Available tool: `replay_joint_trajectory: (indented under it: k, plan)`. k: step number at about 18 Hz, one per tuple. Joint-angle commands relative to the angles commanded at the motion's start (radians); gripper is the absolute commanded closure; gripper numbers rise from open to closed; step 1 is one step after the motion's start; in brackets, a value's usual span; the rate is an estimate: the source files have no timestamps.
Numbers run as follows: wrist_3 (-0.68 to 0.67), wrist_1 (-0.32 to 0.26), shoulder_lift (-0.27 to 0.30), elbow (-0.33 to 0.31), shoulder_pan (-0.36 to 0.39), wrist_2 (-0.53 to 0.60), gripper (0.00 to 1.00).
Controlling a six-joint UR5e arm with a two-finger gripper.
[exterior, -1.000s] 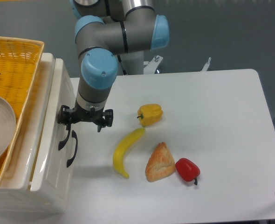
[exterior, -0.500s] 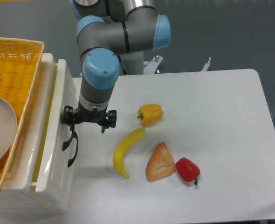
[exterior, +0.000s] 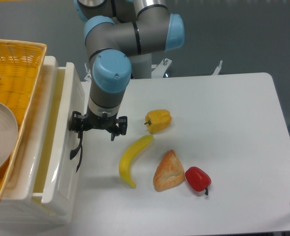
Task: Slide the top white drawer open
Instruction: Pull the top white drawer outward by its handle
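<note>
The top white drawer [exterior: 65, 169] of the cream cabinet [exterior: 17, 209] stands partly slid out to the right, showing a strip of its yellowish inside. Its curved black handle [exterior: 78, 153] runs along the drawer front. My gripper [exterior: 98, 131] hangs slightly tilted just right of the drawer front. Its fingers stand wide apart, and the left finger [exterior: 75, 124] sits at the upper end of the handle, touching it. The right finger is over bare table. The lower drawer is partly hidden under the top one.
A yellow wicker basket [exterior: 17, 54] with a plate sits on top of the cabinet. On the table to the right lie a banana [exterior: 132, 160], a yellow pepper [exterior: 158, 120], a pastry [exterior: 168, 170] and a red pepper [exterior: 198, 179].
The gripper has moved to the right, and the top drawer has slid out with it. The lower drawer's handle has gone partly out of sight.
</note>
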Motion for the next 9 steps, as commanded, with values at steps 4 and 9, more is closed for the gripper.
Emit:
replay_joint_trajectory:
  k: [4,9]
  plan:
    - [0.006,0.002,-0.002,0.002,0.012,0.021,0.0]
    - [0.008,0.002,-0.008,0.014,0.035,0.025,0.0]
